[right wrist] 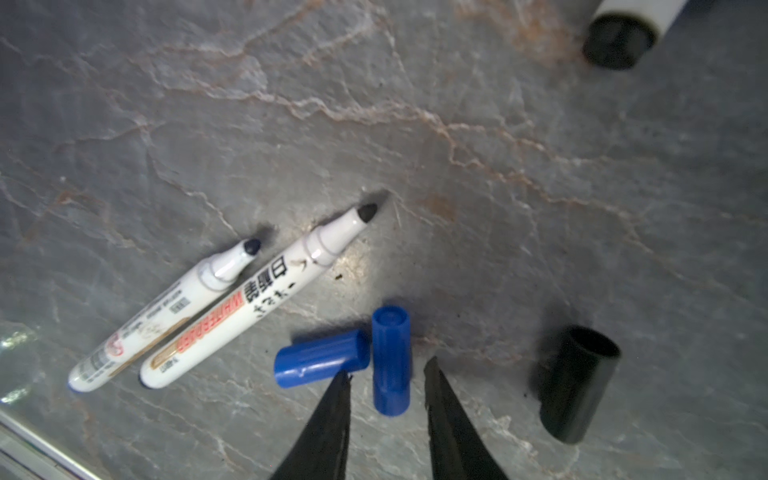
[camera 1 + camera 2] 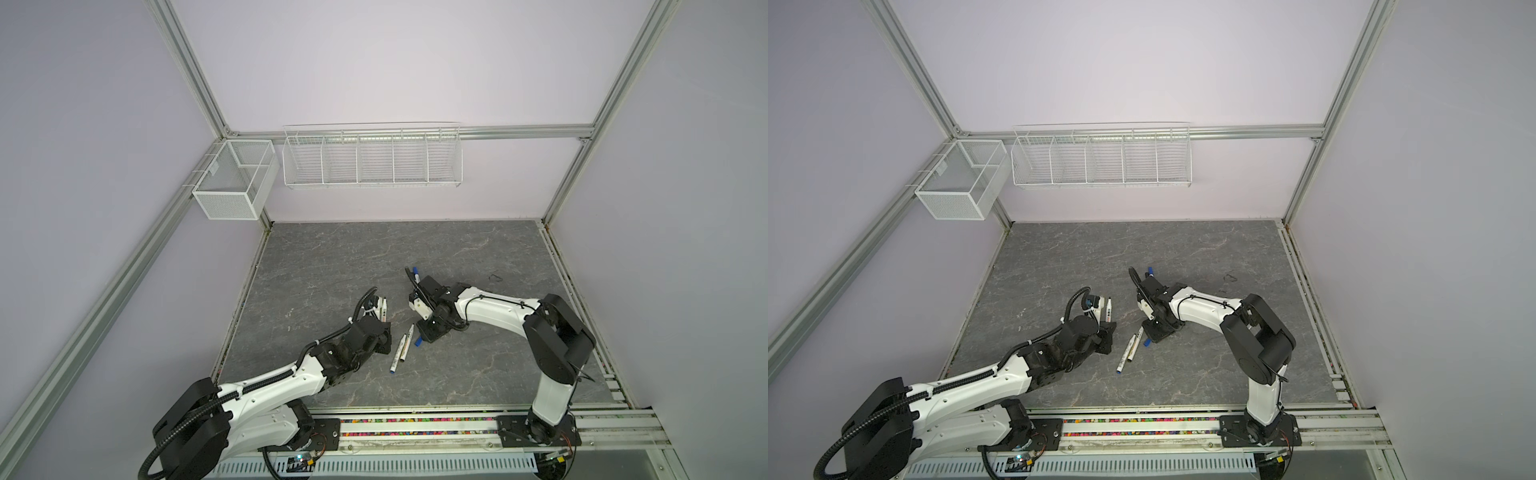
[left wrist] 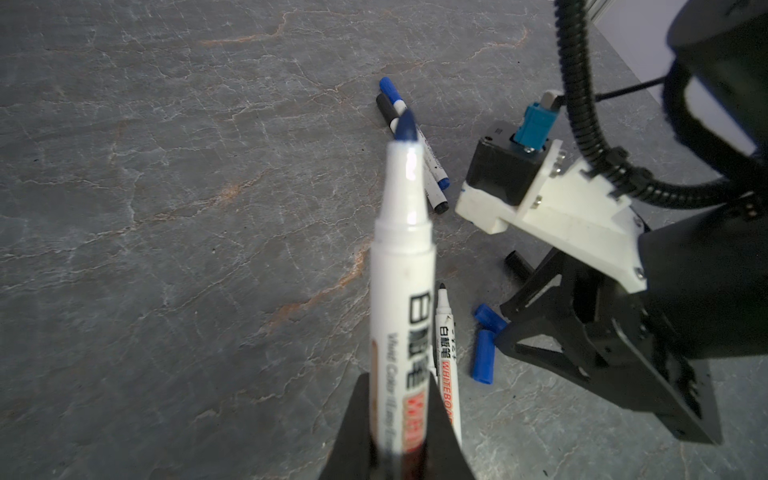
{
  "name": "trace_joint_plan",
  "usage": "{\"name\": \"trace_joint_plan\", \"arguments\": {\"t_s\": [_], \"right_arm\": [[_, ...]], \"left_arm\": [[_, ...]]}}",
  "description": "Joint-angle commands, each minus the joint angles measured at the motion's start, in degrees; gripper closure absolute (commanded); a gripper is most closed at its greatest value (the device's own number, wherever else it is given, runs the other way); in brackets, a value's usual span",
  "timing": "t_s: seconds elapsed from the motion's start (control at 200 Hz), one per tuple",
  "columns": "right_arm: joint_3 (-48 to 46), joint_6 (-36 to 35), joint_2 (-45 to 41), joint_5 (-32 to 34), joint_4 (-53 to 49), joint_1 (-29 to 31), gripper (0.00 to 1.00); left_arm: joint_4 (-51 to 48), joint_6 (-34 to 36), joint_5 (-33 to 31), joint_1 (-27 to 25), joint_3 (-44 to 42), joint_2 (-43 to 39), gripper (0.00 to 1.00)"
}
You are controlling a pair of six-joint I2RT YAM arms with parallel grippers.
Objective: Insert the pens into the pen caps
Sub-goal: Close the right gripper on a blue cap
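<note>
Overhead, a white mesh basket [image 2: 224, 203] and a five-bay wire rack [image 2: 372, 160] are hanging on the walls, both showing only bare wire, well apart from the pens on the grey stone-patterned tabletop [image 2: 374, 249]. The left gripper [image 3: 399, 432] is pinching a blue-tipped whiteboard marker [image 3: 401, 270] by its barrel, the bare felt tip pointing away from the fingers and the white body showing black characters and red print. The right gripper [image 1: 388, 365] is hanging low over the table with its jaws spread, a blue pen cap [image 1: 390, 374] lying between them with a gap on each side. A second blue cap [image 1: 322, 357] is lying just beside it at an angle, and a black cap [image 1: 577, 382] is resting near the other finger, its open mouth showing. A black-tipped marker [image 1: 232, 307] and a dark-blue-tipped marker [image 1: 166, 320] are lying uncapped, side by side and touching, near the caps. Farther back, a blue-capped marker [image 3: 390, 89] and a black-capped marker [image 3: 384, 109] are lying together
</note>
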Motion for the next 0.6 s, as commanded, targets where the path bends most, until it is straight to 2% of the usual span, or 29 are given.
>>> {"name": "trace_joint_plan", "arguments": {"t_s": [0.0,0.245,0.445,0.595], "right_arm": [[1.5,-2.5,2.6,5.2,-2.7,1.5,0.67],[1.8,-2.9,4.5,7.2,-2.5,2.4,0.68],[1.5,-2.5,3.2,7.4,-1.3,2.5,0.83],[0.3,-2.4,-1.7,7.6,-1.2,2.1,0.88]], "left_arm": [[-0.7,-0.6,-0.6,0.2,0.6,-0.8,1.00],[-1.3,-0.4,0.5,0.2,0.6,-1.1,1.00],[-1.1,0.9,2.8,0.2,0.9,-0.9,1.00],[-0.6,1.9,5.1,0.2,1.1,0.2,1.00]]}}
